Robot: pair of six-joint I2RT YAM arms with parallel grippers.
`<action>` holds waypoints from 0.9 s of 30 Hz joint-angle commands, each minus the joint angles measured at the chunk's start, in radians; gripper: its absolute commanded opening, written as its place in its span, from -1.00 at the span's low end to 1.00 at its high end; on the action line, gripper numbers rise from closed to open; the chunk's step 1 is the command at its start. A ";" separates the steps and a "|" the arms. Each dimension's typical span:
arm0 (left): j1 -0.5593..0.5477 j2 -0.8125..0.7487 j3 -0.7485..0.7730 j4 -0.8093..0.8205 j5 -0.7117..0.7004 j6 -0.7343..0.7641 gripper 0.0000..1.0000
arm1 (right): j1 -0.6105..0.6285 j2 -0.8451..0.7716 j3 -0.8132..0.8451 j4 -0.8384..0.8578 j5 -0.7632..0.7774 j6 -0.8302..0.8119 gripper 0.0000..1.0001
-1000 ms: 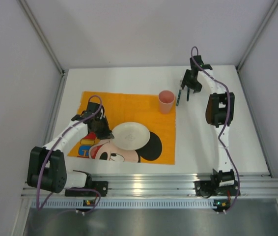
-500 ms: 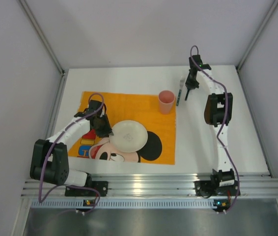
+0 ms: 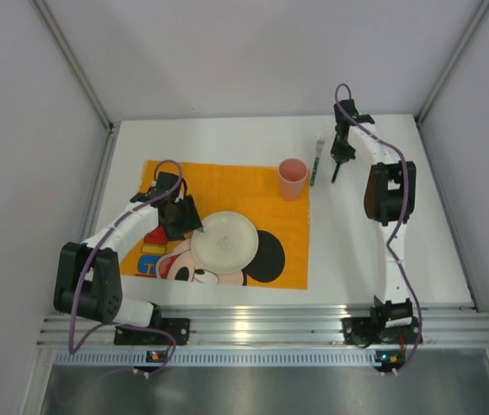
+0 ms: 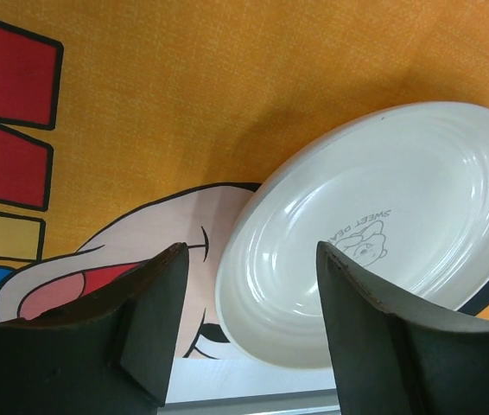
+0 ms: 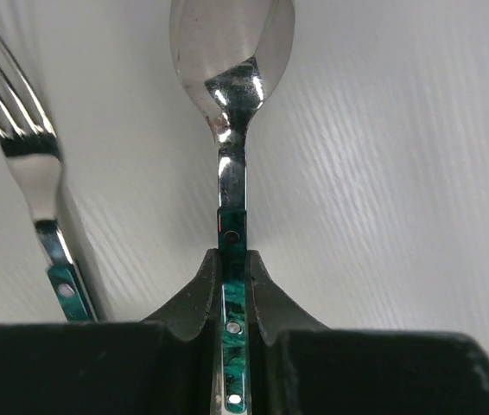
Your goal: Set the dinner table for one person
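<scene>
Right claw [image 5: 234,259] has shifted rightward, pinching the spoon [image 5: 231,47] beside the fork [image 5: 28,156], upper right of the frame on the white desk [image 3: 357,251]; left claw [image 4: 251,259], lower left, gapes at the plate [image 4: 383,216] rim (cutlery likely goes beside it next)

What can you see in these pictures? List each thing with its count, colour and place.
table: one, white, under everything
placemat: one, orange with a cartoon mouse, on the table's left half
plate: one, white, on the placemat
cup: one, pink, on the placemat's far right corner
fork: one, steel with a green handle, on the table right of the cup
spoon: one, steel with a green handle, in the right gripper
left gripper: one, black, open at the plate's edge
right gripper: one, black, shut on the spoon
</scene>
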 commanded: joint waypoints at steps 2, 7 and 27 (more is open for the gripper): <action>-0.001 -0.029 0.049 -0.002 0.006 0.000 0.33 | 0.017 -0.347 -0.129 -0.015 0.111 -0.026 -1.00; -0.001 -0.055 0.066 0.021 -0.012 -0.005 0.35 | 0.150 -0.637 -0.340 -0.007 0.113 -0.017 -1.00; -0.001 -0.124 0.095 0.000 -0.055 0.009 0.64 | 0.634 -0.986 -0.922 0.160 -0.131 0.255 -1.00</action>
